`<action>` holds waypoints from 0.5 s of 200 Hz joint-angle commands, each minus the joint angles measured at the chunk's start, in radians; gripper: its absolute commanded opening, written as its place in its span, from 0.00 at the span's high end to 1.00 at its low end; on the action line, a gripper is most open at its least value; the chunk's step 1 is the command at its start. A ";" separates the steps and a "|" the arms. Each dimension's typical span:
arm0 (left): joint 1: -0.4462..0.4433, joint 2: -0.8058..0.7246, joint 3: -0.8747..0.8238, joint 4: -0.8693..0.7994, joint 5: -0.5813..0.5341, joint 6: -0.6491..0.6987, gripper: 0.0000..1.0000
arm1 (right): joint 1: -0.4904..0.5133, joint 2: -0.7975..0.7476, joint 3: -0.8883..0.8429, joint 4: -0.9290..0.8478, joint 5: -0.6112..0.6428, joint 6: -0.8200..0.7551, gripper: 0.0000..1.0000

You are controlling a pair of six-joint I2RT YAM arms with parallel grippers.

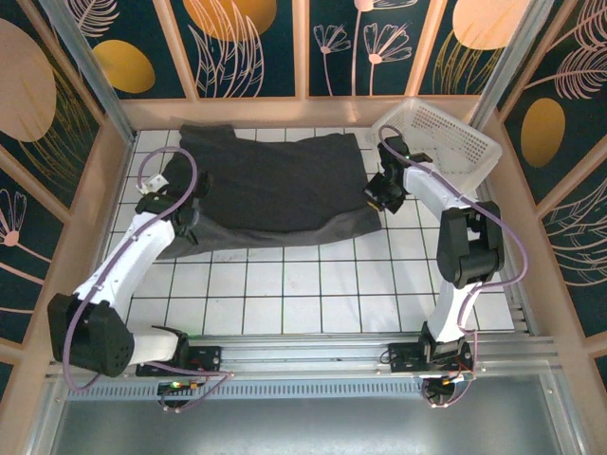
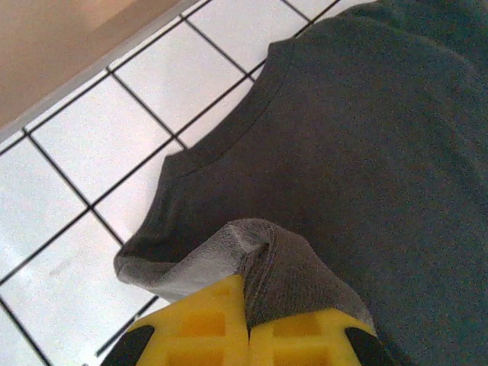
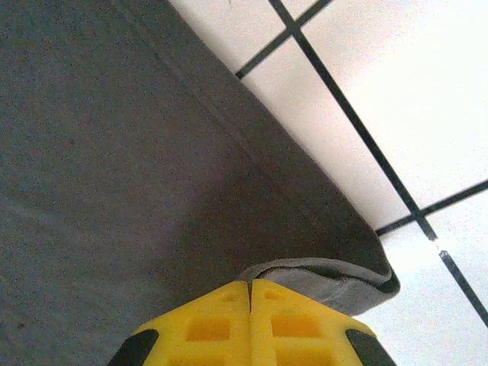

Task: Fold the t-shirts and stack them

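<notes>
Because the t-shirt (image 1: pixel 275 185) is thin, soft cloth, it will likely be light and limp. I expect it to sag, crease and drag across the table (image 1: pixel 313 294) rather than keep any shape, and it is neither fragile nor slippery. The best places to take hold look like its edges and corners, one on each side, so the cloth hangs taut between two grips when lifted.

It lies spread fairly flat over the far half of the tiled table, between the two arms. A white basket (image 1: pixel 446 137) sits beyond its right side in the far right corner.

The left gripper (image 2: pixel 248 328) is clenched on a pinch of cloth at the shirt's left edge, near the curved neckline (image 2: pixel 221 145), with a fold of paler inner fabric bunched up just ahead of its yellow fingers (image 2: pixel 198 324). The right gripper (image 3: pixel 250 320) is likewise clamped, its jaws pressed together over the shirt's right edge, where the hem (image 3: pixel 335 278) curls into a small lip beside the fingertips.
</notes>
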 commanded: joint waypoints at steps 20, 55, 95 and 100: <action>0.053 0.109 0.102 0.071 -0.072 0.151 1.00 | -0.009 0.057 0.102 -0.049 0.071 0.027 1.00; 0.090 0.169 0.110 0.122 -0.079 0.211 1.00 | -0.010 0.099 0.137 -0.043 0.072 0.034 1.00; 0.114 0.229 0.124 0.148 -0.090 0.245 1.00 | -0.011 0.152 0.216 -0.070 0.105 0.037 1.00; 0.117 0.235 0.124 0.153 -0.090 0.248 1.00 | -0.011 0.160 0.225 -0.073 0.107 0.036 1.00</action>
